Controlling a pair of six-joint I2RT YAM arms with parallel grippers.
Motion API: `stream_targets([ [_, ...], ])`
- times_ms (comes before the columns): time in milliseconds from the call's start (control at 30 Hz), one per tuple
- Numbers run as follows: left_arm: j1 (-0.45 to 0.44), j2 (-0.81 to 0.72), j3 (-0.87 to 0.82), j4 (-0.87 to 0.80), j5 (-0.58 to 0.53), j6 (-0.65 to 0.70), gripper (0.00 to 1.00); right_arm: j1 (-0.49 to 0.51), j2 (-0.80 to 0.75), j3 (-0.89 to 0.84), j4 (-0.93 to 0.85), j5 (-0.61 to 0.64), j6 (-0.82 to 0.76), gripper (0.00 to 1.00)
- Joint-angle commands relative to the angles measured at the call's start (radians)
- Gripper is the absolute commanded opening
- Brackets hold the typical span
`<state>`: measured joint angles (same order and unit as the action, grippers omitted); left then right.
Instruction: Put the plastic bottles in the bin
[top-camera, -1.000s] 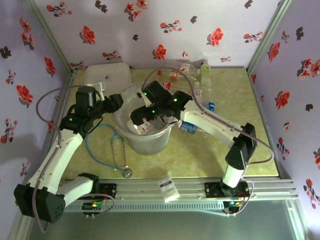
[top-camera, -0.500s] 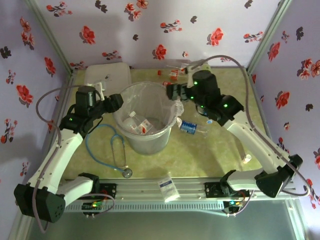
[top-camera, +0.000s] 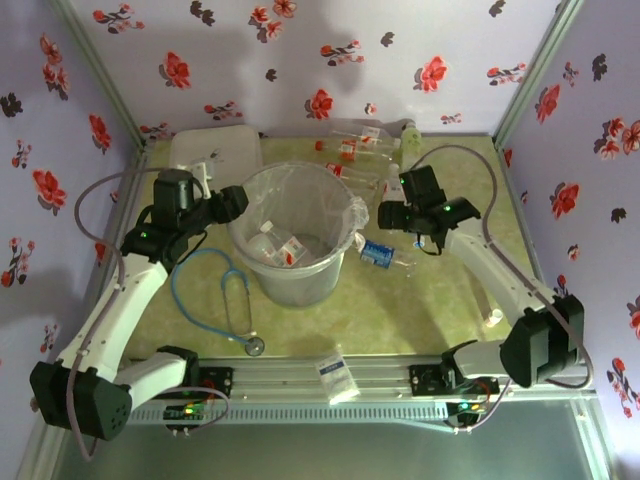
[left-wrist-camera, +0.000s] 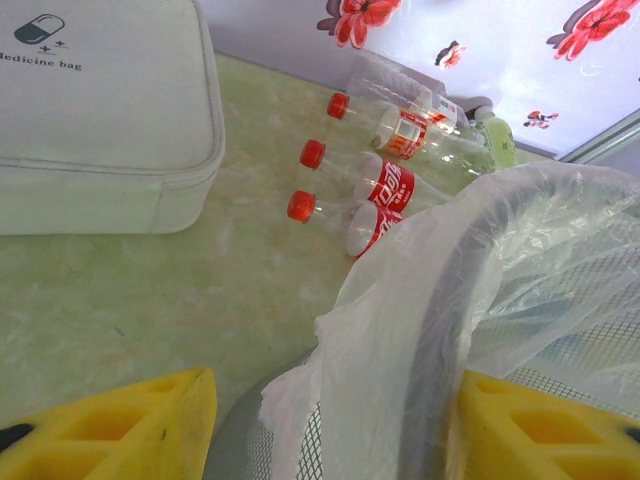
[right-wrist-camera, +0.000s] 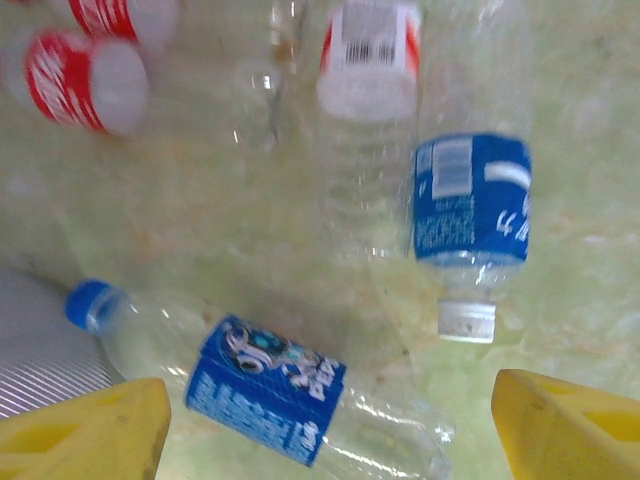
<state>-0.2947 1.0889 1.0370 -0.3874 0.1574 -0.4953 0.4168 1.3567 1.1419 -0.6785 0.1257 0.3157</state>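
Note:
The bin, a round translucent bucket with a clear bag liner, holds some plastic bottles. My left gripper is open astride the bin's left rim, one yellow finger outside and one inside. My right gripper hangs open over a blue-capped, blue-labelled bottle lying right of the bin. A second blue-labelled bottle with a white cap lies beside it. Three red-capped bottles and a greenish one lie at the back.
A white medicine bag sits at the back left. A blue stethoscope lies left of the bin and a small white packet lies on the front rail. Flowered walls close in the table.
My right arm has come out from over the bin and swung right, and its gripper now hovers over the bottles beside the bin. The left arm has stayed on the rim.

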Motion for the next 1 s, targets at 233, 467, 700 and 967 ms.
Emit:
stream_targets([
  [233,-0.002,-0.014,-0.025,-0.091,-0.043,0.036,0.60,-0.007,0.169,-0.047,-0.037,-0.257,-0.368,0.92],
  [467,-0.002,-0.031,-0.029,-0.121,-0.044,0.036,0.61,-0.011,0.355,0.019,-0.035,-0.328,-0.391,0.93],
  [700,-0.003,-0.022,-0.008,-0.114,-0.053,0.034,0.61,-0.008,0.439,0.038,-0.006,-0.309,-0.330,0.85],
  [967,-0.003,0.021,0.011,-0.097,-0.035,0.029,0.61,-0.005,0.419,-0.014,0.106,-0.321,-0.210,0.63],
])
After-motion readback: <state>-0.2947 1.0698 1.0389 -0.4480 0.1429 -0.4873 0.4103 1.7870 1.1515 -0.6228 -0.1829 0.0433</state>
